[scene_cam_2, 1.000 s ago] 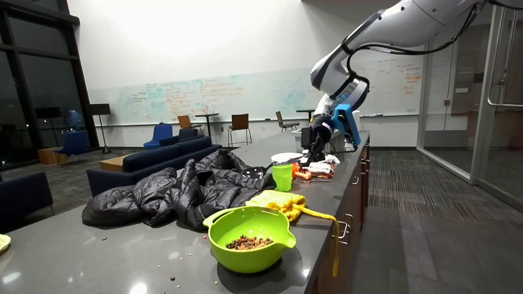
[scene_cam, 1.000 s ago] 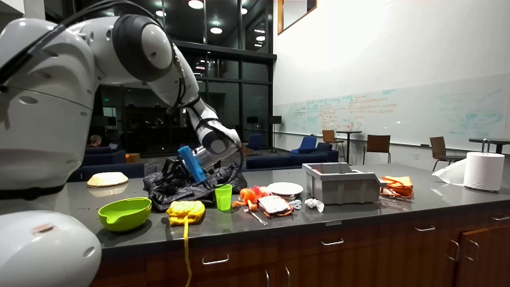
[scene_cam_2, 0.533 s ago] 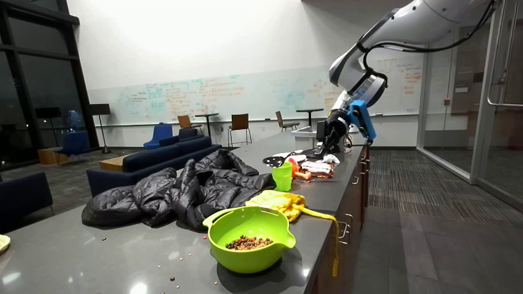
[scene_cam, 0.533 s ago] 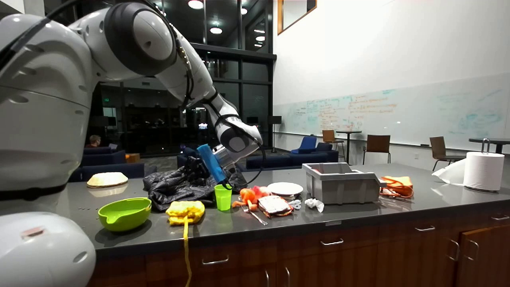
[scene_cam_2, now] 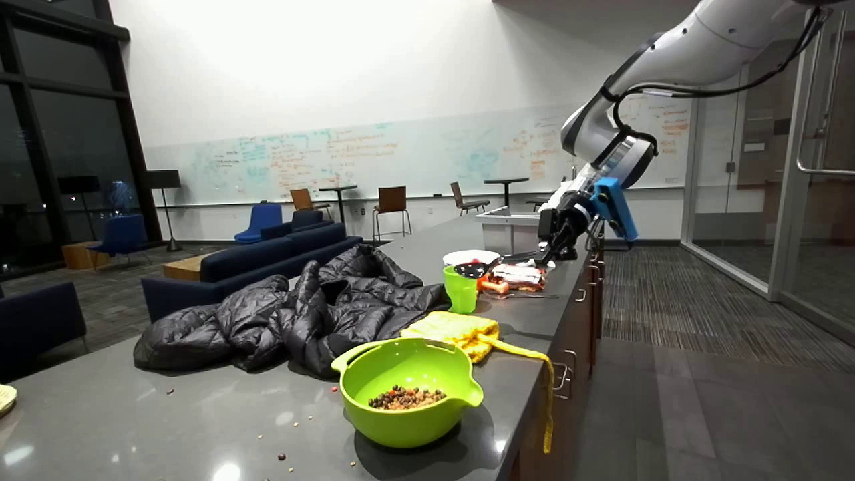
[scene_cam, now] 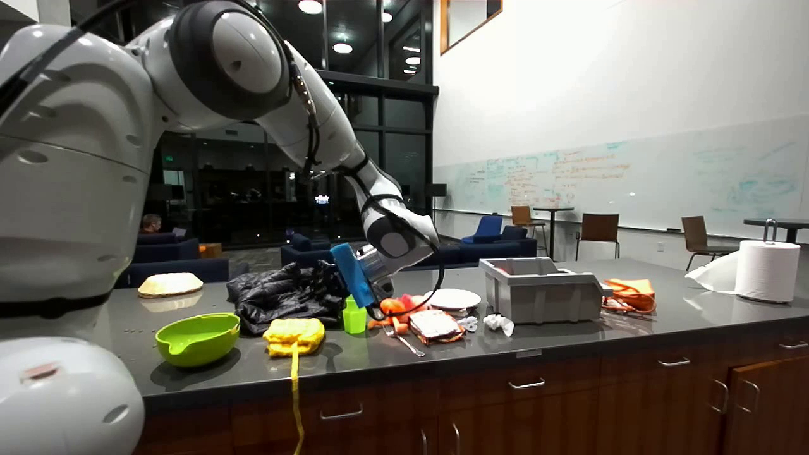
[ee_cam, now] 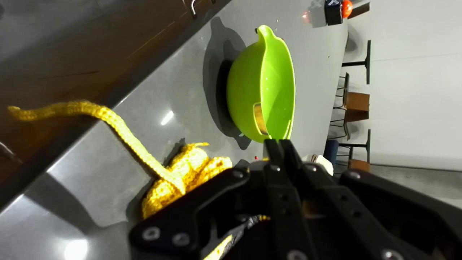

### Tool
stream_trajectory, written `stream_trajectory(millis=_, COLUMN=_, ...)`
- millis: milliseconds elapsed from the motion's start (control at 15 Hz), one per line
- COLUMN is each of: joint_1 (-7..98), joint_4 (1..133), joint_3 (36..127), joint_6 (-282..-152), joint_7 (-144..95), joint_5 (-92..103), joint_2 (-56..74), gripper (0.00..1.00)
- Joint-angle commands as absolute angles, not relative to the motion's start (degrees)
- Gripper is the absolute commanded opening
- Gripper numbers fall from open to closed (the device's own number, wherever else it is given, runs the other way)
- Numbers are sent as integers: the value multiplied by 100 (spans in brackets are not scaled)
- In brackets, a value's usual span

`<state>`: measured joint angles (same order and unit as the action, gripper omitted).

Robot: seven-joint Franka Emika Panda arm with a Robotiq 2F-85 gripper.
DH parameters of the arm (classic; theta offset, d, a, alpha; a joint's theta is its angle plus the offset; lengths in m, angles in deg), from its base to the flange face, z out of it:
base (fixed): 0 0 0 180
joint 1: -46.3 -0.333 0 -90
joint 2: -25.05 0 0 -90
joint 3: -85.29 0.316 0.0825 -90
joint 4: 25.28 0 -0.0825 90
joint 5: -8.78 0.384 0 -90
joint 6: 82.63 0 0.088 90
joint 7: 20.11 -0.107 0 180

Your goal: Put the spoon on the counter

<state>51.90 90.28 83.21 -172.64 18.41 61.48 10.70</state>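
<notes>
The spoon [scene_cam_2: 473, 269] is black with a round bowl and a thin handle. In an exterior view its bowl shows beside the green cup's upper rim, and its handle runs right to my gripper [scene_cam_2: 546, 257]. My gripper is shut on the handle and holds the spoon above the dark grey counter [scene_cam_2: 200, 417]. In an exterior view the gripper is mostly hidden behind the blue mount [scene_cam: 354, 275], and I cannot make out the spoon. In the wrist view the fingers [ee_cam: 280, 141] are nearly together; the spoon is not clearly visible there. The counter also shows there [ee_cam: 180, 97].
Near the gripper are a green cup [scene_cam_2: 460, 290], a fork [scene_cam: 404, 341], a packet [scene_cam: 436, 325] and a white plate [scene_cam: 455, 298]. A yellow knit piece [scene_cam_2: 454, 329], a green bowl [scene_cam_2: 407, 424], a black jacket [scene_cam_2: 267, 321] and a grey bin [scene_cam: 543, 297] stand around.
The arm has moved to the right in both exterior views. The spoon has gone from over the jacket to beside and over the green cup. The gripper stays shut on it.
</notes>
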Motion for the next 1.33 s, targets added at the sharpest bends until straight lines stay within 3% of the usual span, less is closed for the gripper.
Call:
stream_trajectory(millis=0, joint_1=5311, joint_4=9071, joint_3=8257, joint_6=-17308, joint_7=2141, joint_5=6432, joint_2=885, gripper=1)
stream_trajectory(millis=1200, joint_1=5432, joint_4=8563, joint_3=8236, joint_6=-17513, joint_7=2550, joint_5=7061, joint_2=-483, gripper=1)
stream_trajectory(millis=1267, joint_1=5426, joint_4=8538, joint_3=8240, joint_6=-17533, joint_7=2543, joint_5=7080, joint_2=-519, gripper=29)
